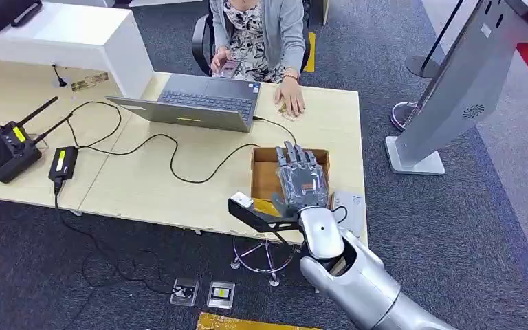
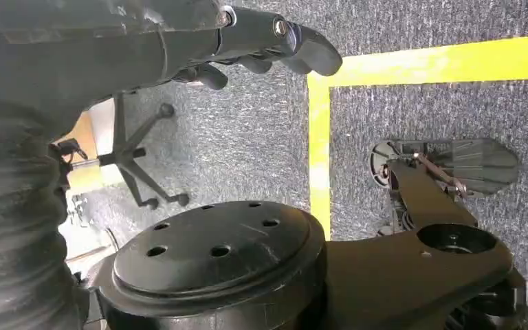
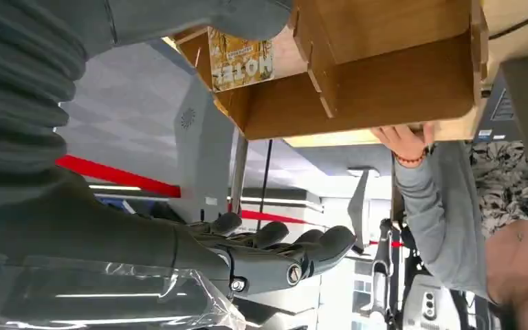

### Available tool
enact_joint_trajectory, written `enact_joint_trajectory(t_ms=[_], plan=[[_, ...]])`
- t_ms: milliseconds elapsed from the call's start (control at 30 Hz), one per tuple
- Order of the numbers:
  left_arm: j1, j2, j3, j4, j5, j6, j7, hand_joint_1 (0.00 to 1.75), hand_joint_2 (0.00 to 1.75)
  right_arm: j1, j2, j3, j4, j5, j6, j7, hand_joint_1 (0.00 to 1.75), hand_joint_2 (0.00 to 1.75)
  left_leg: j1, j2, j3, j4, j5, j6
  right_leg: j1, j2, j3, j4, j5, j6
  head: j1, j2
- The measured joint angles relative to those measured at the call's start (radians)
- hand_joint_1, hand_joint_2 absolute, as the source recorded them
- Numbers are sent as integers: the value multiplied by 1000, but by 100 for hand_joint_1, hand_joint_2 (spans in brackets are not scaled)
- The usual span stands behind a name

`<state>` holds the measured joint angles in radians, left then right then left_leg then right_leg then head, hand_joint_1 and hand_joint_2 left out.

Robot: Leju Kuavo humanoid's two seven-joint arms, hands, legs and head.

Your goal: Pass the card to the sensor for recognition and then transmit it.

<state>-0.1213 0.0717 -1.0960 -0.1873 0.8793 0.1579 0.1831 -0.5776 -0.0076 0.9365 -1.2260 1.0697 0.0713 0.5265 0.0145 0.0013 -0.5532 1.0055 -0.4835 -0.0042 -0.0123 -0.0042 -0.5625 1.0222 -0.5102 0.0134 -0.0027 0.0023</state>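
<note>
A yellow card [image 3: 240, 58] printed "HOTEL" stands in an open wooden box [image 1: 265, 168] at the table's near right corner; in the head view the card is hidden under my hand. My right hand [image 1: 301, 180] hovers over the box with its fingers spread and straight, holding nothing. In the right wrist view the thumb [image 3: 247, 14] lies close beside the card, while the fingers [image 3: 282, 251] are well apart from it. My left hand [image 2: 268, 41] hangs by my side over the carpet, fingers loosely bent, with nothing in it.
A black arm with a white tip [image 1: 242, 201] juts out at the table's front edge beside the box. A small white device [image 1: 347, 204] lies right of the box. A person sits behind a laptop [image 1: 199, 103], one hand [image 1: 291, 96] on the table. A grey kiosk [image 1: 454, 89] stands at right.
</note>
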Motion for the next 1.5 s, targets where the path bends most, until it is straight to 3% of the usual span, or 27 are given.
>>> enact_joint_trajectory(t_ms=[633, 1500], plan=[[0, 8, 0, 0, -19, -9, 5, 0, 175, -16, -5, 14, 65, -48, 0, 36, 0, 175, 0, 0, 0, 0, 0, 0, 0, 0, 0, 0, 0, 0, 0, 0], [0, 10, 0, 0, -38, -21, 4, 0, 175, -16, -16, -5, 199, -47, -45, 18, 0, 175, 0, 0, 0, 0, 0, 0, 0, 0, 0, 0, 0, 0, 0, 0]])
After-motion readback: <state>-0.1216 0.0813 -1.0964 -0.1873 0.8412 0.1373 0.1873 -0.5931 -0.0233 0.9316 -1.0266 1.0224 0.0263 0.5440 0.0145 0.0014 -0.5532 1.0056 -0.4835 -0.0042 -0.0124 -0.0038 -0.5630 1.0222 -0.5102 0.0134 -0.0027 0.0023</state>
